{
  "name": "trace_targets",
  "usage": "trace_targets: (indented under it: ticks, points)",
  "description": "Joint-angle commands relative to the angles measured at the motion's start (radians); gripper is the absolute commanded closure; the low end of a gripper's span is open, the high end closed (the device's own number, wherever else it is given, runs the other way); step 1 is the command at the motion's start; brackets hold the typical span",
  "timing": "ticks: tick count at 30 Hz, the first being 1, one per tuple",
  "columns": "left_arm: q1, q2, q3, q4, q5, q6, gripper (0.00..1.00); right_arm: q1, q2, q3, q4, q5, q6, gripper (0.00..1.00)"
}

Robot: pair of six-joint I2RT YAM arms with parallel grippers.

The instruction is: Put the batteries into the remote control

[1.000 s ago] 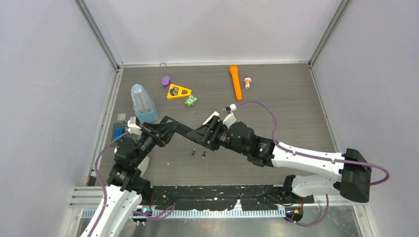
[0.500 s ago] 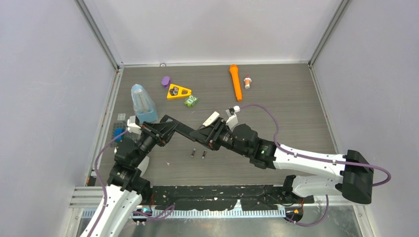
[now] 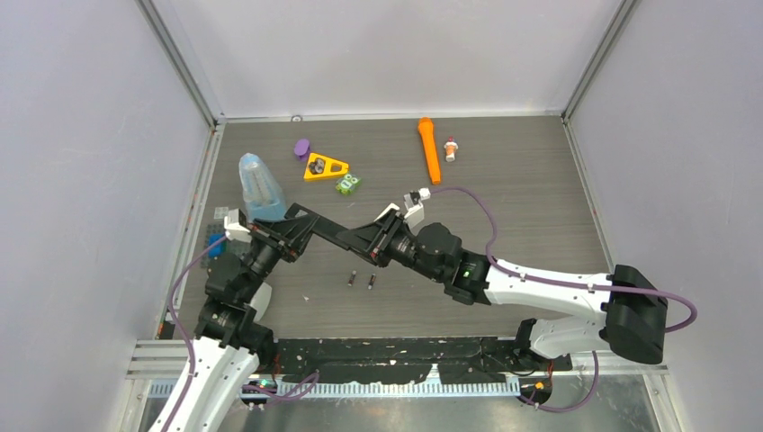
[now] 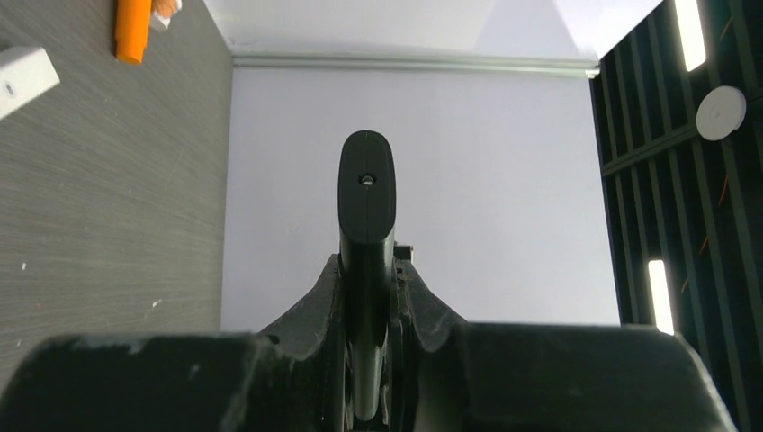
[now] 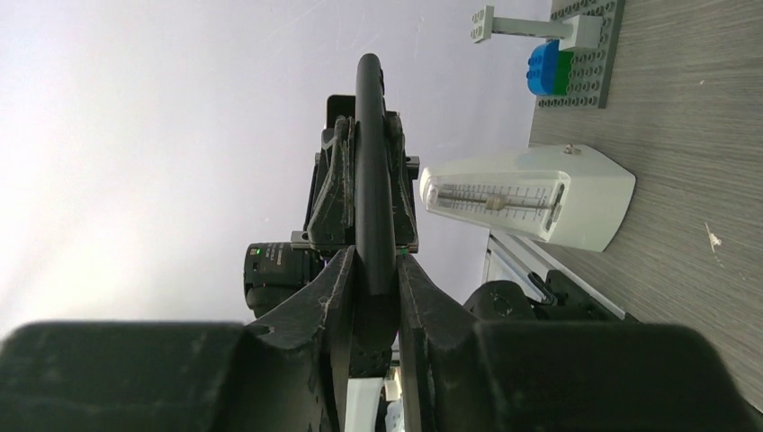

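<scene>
Grey wood-grain bench, pale walls around it. Above its middle the remote control (image 4: 366, 207) is held off the surface between both arms. The left claw (image 4: 369, 270) is nearly closed, pinching one end. The right claw (image 5: 373, 265) has its fingers pressed against both sides of the other end. Two batteries (image 3: 352, 279) lie loose on the bench just below, so loading has not begun. This looks like the steadying or cover-opening step. Next the compartment must be exposed and one claw freed to fetch a battery. Edge-on and backlit, the remote reads as a dark blade, so cover and compartment cannot be made out. From above, the arms hide only parts of it.
</scene>
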Motion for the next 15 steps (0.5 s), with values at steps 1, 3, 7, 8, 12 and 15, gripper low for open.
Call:
trace_targets:
  ticks: [1,3,7,8,12,15]
  points:
    - [-0.008,0.005,0.044,0.189,0.1,-0.025,1.0,0.007,0.066,0.035,-0.05,0.046,-0.028,0.77]
    - [-0.009,0.015,0.05,0.192,0.127,-0.018,1.0,0.008,0.083,0.041,-0.034,0.046,-0.031,0.78]
    - [-0.01,0.025,0.054,0.204,0.18,0.008,1.0,0.008,0.108,0.065,-0.033,0.049,-0.042,0.78]
    - [-0.01,0.026,0.055,0.207,0.195,0.019,1.0,0.008,0.115,0.067,-0.034,0.051,-0.045,0.78]
    - [-0.009,0.026,0.069,0.204,0.257,0.09,1.0,0.001,0.12,0.076,-0.053,0.048,-0.065,0.76]
    - [-0.01,0.02,0.067,0.178,0.273,0.148,1.0,-0.003,0.08,0.07,-0.091,0.052,-0.114,0.68]
